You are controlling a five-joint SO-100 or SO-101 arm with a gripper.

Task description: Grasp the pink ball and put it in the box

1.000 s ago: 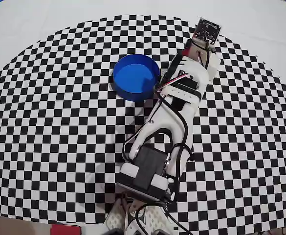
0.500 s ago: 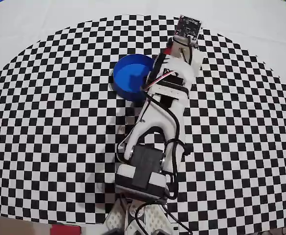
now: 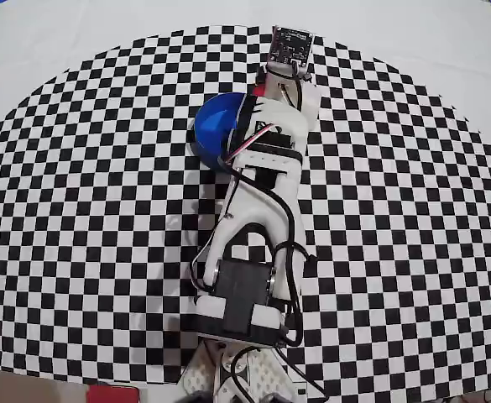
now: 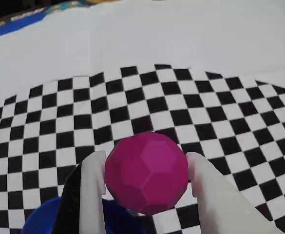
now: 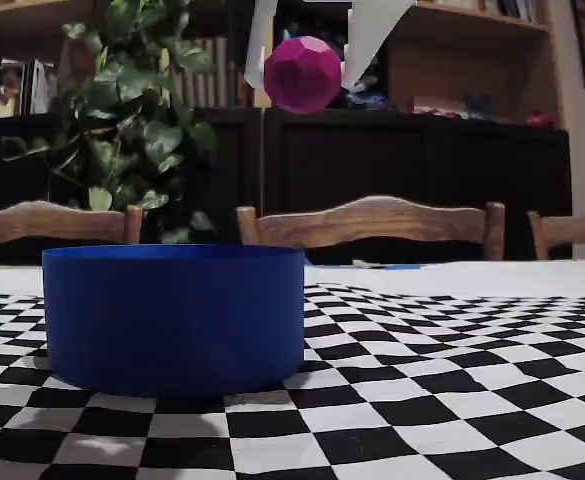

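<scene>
Pink ball (image 4: 146, 171) sits clenched between the two white fingers (image 4: 92, 195) in the wrist view, filling the lower middle of the picture; the gripper (image 4: 144, 168) is cut off at the bottom edge. Below the ball only a blue sliver of the box (image 4: 42, 219) shows, over the checkered cloth (image 4: 132, 102).

From overhead, the arm (image 3: 258, 218) covers the ball entirely and hides the right part of the box (image 3: 216, 122).

In the fixed view the ball (image 5: 303, 74) hangs high in the air, held between the fingertips, whose upper parts are cut off by the top edge. It is above the box's (image 5: 174, 318) right rim. Chairs (image 5: 372, 225) and a plant (image 5: 132, 120) stand behind.
</scene>
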